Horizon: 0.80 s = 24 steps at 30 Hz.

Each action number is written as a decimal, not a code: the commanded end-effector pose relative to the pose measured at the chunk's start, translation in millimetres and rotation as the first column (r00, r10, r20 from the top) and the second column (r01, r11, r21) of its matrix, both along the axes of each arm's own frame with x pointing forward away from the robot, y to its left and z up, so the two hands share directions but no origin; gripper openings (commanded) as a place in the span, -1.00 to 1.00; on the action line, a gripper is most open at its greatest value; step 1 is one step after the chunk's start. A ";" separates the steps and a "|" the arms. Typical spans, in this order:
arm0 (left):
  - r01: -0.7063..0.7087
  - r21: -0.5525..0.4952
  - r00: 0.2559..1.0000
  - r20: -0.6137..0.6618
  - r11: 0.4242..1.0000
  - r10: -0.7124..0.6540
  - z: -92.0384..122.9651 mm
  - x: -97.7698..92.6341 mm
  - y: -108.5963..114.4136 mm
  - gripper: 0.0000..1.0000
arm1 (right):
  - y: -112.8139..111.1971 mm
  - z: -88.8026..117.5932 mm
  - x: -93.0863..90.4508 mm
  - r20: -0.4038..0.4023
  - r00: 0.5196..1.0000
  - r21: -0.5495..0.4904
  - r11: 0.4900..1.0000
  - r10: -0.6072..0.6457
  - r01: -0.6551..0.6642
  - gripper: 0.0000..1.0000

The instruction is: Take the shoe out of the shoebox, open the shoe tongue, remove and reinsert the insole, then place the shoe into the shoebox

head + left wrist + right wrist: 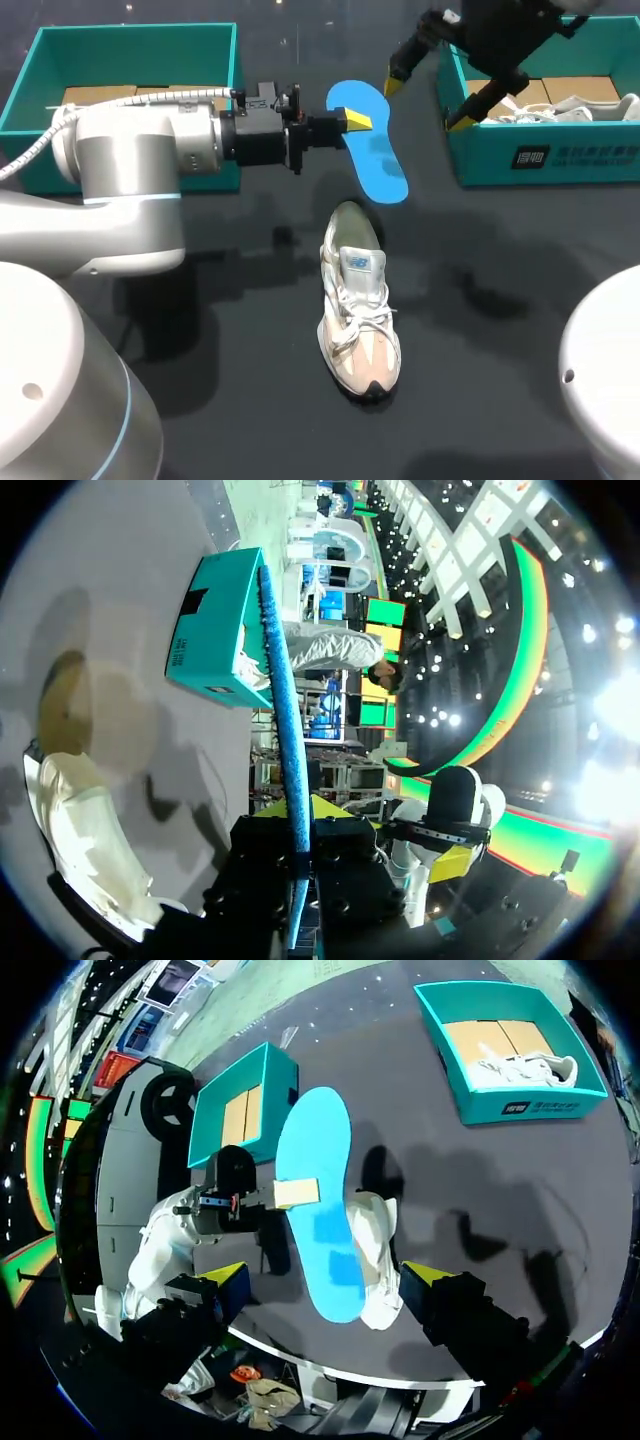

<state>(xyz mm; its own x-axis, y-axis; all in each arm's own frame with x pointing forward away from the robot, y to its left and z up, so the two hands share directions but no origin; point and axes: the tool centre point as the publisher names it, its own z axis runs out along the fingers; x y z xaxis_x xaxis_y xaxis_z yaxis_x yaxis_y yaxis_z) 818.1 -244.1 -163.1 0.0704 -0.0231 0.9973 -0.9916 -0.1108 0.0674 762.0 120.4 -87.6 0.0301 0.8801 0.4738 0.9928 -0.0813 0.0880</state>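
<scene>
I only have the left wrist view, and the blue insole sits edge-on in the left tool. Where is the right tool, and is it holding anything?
Observer: The right tool hangs open and empty beside the right shoebox.
Operator: Which way does the shoe point?
Observer: The shoe lies on the table, toe toward the near edge, heel end near the insole.
Operator: Is there another box?
Observer: Yes, a left shoebox at the far left, showing only cardboard inside.
</scene>
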 end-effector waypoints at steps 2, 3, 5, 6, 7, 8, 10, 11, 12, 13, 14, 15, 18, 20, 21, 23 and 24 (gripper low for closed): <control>-0.001 0.003 1.000 0.000 1.000 0.001 0.4 -1.0 0.2 -1.00 | 21.8 6.4 -2.1 -0.018 1.000 -0.368 0.930 -0.009 0.002 1.00; -0.001 0.003 1.000 0.000 1.000 0.001 0.4 -1.0 0.2 -1.00 | 24.9 7.1 -2.6 -0.017 1.000 -0.376 0.927 -0.003 -0.003 1.00; -0.001 0.003 1.000 0.000 1.000 0.001 0.4 -1.0 0.2 -1.00 | 32.2 8.5 -2.0 -0.016 1.000 -0.405 0.914 -0.005 -0.002 1.00; -0.001 0.003 1.000 0.000 1.000 0.001 0.4 -1.0 0.2 -1.00 | 36.5 9.3 -1.9 -0.017 1.000 -0.420 0.907 -0.005 -0.002 1.00; -0.001 0.003 1.000 0.000 1.000 0.001 0.4 -1.0 0.2 -1.00 | 40.7 10.1 -1.9 -0.018 1.000 -0.433 0.901 -0.004 -0.004 1.00; -0.001 0.003 1.000 0.000 1.000 0.001 0.4 -1.0 0.2 -1.00 | 44.1 10.7 -2.0 -0.017 1.000 -0.445 0.896 -0.003 -0.005 1.00; -0.001 0.003 1.000 0.000 1.000 0.001 0.4 -1.0 0.2 -1.00 | 49.7 9.8 -1.8 -0.025 1.000 -0.479 0.878 -0.007 -0.006 1.00; -0.001 0.003 1.000 0.000 1.000 0.001 0.4 -1.0 0.2 -1.00 | 51.6 9.0 -1.5 -0.029 1.000 -0.492 0.871 -0.011 -0.004 1.00; -0.001 0.003 1.000 0.000 1.000 0.001 0.4 -1.0 0.2 -1.00 | 53.5 8.4 -1.5 -0.032 0.999 -0.501 0.865 -0.017 -0.002 1.00; -0.001 0.003 1.000 0.000 1.000 0.001 0.4 -1.0 0.2 -1.00 | 55.1 8.0 -1.4 -0.034 0.999 -0.506 0.863 -0.020 0.000 1.00; -0.001 0.003 1.000 0.000 1.000 0.001 0.4 -1.0 0.2 -1.00 | 57.0 8.0 -1.6 -0.035 0.999 -0.514 0.858 -0.027 0.005 1.00; -0.001 0.003 1.000 0.000 1.000 0.001 0.4 -1.0 0.2 -1.00 | 58.8 8.3 -2.0 -0.034 0.999 -0.524 0.852 -0.031 0.008 1.00; -0.001 0.003 1.000 0.000 1.000 0.001 0.4 -1.0 0.2 -1.00 | 62.9 9.4 -2.9 -0.030 0.999 -0.549 0.835 -0.040 0.017 1.00; -0.001 0.003 1.000 0.000 1.000 0.001 0.4 -1.0 0.2 -1.00 | 64.5 10.0 -3.2 -0.027 0.999 -0.555 0.832 -0.044 0.022 1.00; -0.001 0.003 1.000 0.000 1.000 0.001 0.4 -1.0 0.2 -1.00 | 65.0 10.3 -3.2 -0.025 0.999 -0.555 0.831 -0.048 0.026 1.00; -0.001 0.003 1.000 0.000 1.000 0.001 0.4 -1.0 0.2 -1.00 | 65.6 10.6 -3.3 -0.020 0.998 -0.554 0.832 -0.055 0.035 1.00; -0.001 0.003 1.000 0.000 1.000 0.001 0.4 -1.0 0.2 -1.00 | 65.7 10.8 -3.3 -0.017 0.998 -0.555 0.831 -0.058 0.039 1.00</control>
<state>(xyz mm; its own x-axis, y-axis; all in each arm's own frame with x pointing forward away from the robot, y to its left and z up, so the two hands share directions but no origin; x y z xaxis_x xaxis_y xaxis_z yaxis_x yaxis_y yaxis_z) 818.1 -244.5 -163.0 0.0704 -0.0231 0.9972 -0.9915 -0.1116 0.0674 758.1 181.0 -78.3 0.0657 0.9938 0.0896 0.9922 -0.0747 0.1002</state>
